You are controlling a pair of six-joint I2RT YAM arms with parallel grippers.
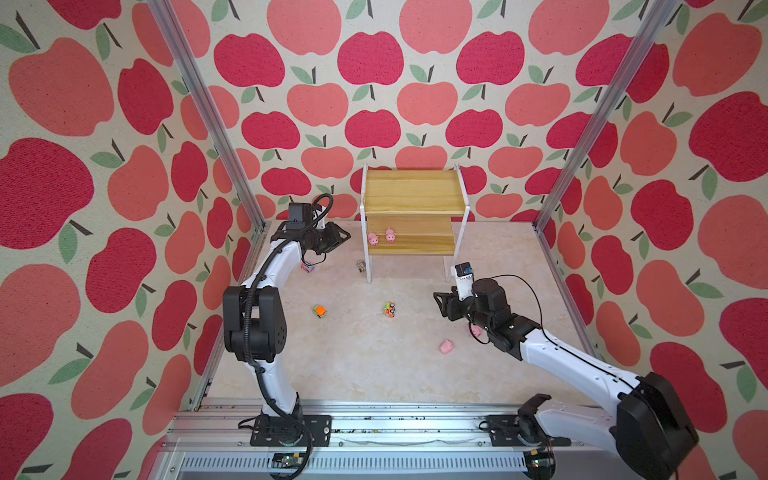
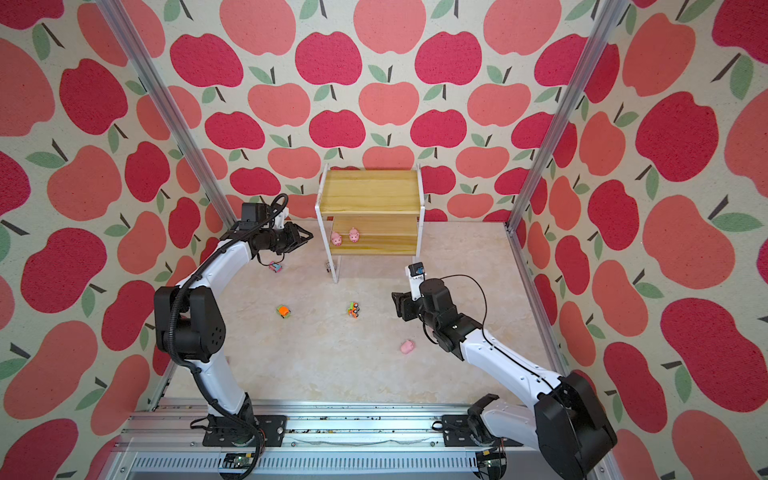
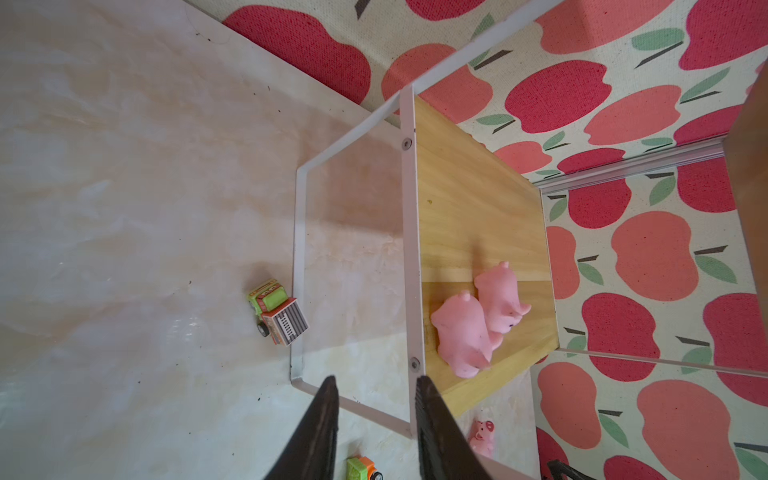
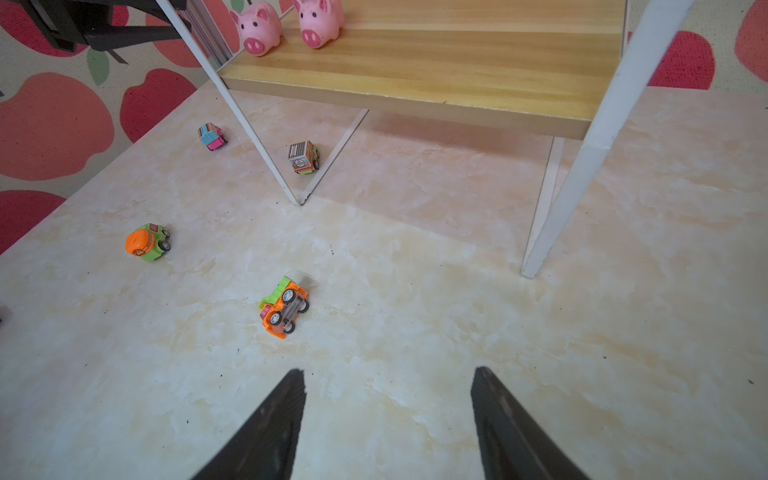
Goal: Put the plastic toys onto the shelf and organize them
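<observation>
Pale yellow wood boards and a thin white frame on the shelf [image 1: 413,191]; two pink pigs [image 3: 478,320] on its lower board, a third pink pig [image 1: 446,346] on the cream, marble-veined table [image 1: 374,374]. A green mixer truck [image 4: 146,243] with an orange drum, an orange and lime truck [image 4: 284,307] with white wheel hubs, a pink and turquoise truck [image 4: 212,136], a green box truck [image 4: 303,156] with brown-and-white stripes. Beige walls [image 1: 415,25] printed with crimson and coral apples, green leaves, dark stems.

A robot lab booth. Apple-print walls [image 1: 374,62] hang on aluminium posts [image 1: 208,112]. Two arms [image 1: 270,266] stand bolted to a rail [image 1: 395,419].
</observation>
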